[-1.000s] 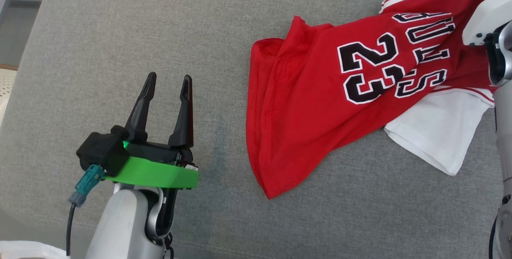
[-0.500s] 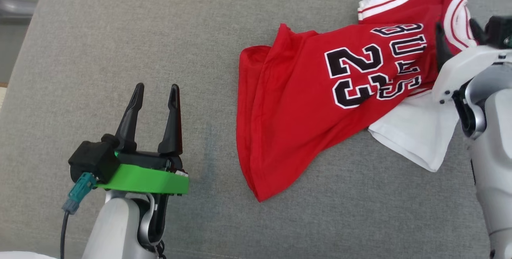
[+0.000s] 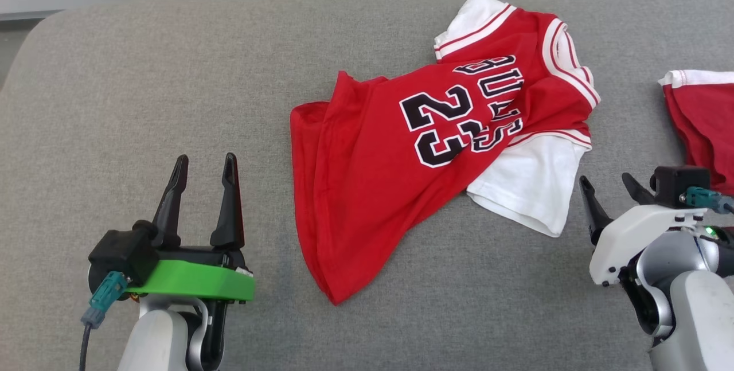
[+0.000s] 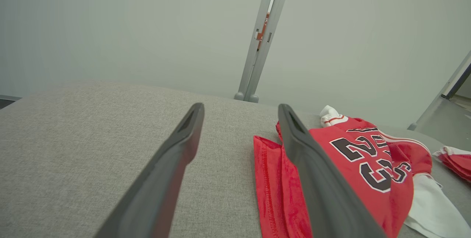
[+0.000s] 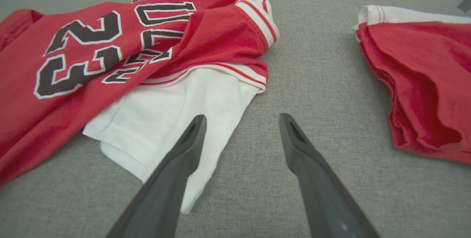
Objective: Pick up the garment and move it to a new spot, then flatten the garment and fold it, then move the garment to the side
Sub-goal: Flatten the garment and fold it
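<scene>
I have just released the red jersey (image 3: pixel 401 182): it lies rumpled mid-way across the grey fabric surface (image 3: pixel 143 73), my right end effector (image 3: pixel 604 179) and left end effector (image 3: pixel 206 157) wide open, empty. Flattening likely follows.

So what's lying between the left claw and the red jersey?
Nothing. In the head view, the stretch from the left claw to the red jersey is bare grey cushion.
</scene>
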### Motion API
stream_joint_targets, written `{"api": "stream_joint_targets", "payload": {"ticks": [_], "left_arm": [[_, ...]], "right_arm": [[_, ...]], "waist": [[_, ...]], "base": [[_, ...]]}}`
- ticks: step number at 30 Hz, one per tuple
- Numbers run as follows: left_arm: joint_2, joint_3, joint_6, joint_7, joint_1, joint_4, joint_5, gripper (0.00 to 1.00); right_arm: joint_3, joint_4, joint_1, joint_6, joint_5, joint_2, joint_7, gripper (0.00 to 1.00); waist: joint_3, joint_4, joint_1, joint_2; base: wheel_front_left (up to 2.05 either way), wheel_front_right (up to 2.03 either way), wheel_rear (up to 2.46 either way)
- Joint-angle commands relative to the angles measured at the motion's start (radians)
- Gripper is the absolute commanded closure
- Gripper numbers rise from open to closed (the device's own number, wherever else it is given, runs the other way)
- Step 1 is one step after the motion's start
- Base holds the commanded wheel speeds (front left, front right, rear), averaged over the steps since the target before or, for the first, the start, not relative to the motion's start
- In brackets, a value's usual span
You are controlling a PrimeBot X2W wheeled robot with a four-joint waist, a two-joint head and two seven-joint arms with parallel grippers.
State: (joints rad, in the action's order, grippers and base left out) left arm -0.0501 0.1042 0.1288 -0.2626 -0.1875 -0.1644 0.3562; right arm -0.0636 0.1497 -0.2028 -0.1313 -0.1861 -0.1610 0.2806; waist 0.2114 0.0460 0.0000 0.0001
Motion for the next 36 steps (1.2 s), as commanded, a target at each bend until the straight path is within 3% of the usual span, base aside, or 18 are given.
{"api": "stream_joint_targets", "payload": {"ticks": [1,18,19,20,21,25,30,36], "left_arm": [[-0.005,-0.003,0.004,-0.003,0.013,-0.005,-0.011,0.0],[-0.015,0.015,0.004,-0.003,-0.014,-0.021,-0.002,0.0],[-0.015,0.016,0.004,-0.003,-0.016,-0.022,-0.001,0.0],[-0.015,0.018,0.004,-0.003,-0.017,-0.024,0.0,0.0],[-0.015,0.019,0.004,-0.003,-0.018,-0.024,0.0,0.0],[-0.013,0.015,0.004,-0.003,-0.014,-0.03,0.004,0.0],[-0.013,0.005,0.004,-0.003,0.011,-0.031,0.003,0.0],[-0.011,0.002,0.004,-0.003,0.023,-0.03,0.007,0.0]], "right_arm": [[-0.007,-0.002,0.016,0.001,0.004,0.018,-0.01,0.0],[0.04,0.308,-0.092,0.001,0.015,0.102,-0.054,0.0],[0.045,0.329,-0.096,0.001,0.023,0.102,-0.048,0.09],[0.055,0.35,-0.097,0.001,0.029,0.103,-0.044,0.83],[0.061,0.362,-0.098,0.001,0.031,0.105,-0.048,1.0],[0.047,0.351,-0.104,0.002,0.041,0.093,-0.11,1.0],[-0.012,0.218,-0.074,0.001,0.06,0.067,-0.177,1.0],[-0.109,0.016,0.025,0.002,0.098,0.05,-0.103,1.0]], "waist": [[-0.028,-0.026,0.0,-0.0001],[-0.005,-0.009,0.0,-0.0001],[-0.004,-0.007,0.0,-0.0001],[-0.004,-0.005,0.0,-0.0001],[-0.004,-0.004,0.0,-0.0001],[-0.014,-0.006,0.0,-0.0001],[-0.041,-0.027,0.0,-0.0001],[-0.062,-0.058,0.0,-0.0001]], "base": [[0.0,0.0,0.0],[0.0,0.0,0.0],[0.0,0.0,0.0],[0.0,0.0,0.0],[0.0,0.0,0.0],[0.0,0.0,0.0],[0.0,0.0,0.0],[0.0,0.0,0.0]]}}
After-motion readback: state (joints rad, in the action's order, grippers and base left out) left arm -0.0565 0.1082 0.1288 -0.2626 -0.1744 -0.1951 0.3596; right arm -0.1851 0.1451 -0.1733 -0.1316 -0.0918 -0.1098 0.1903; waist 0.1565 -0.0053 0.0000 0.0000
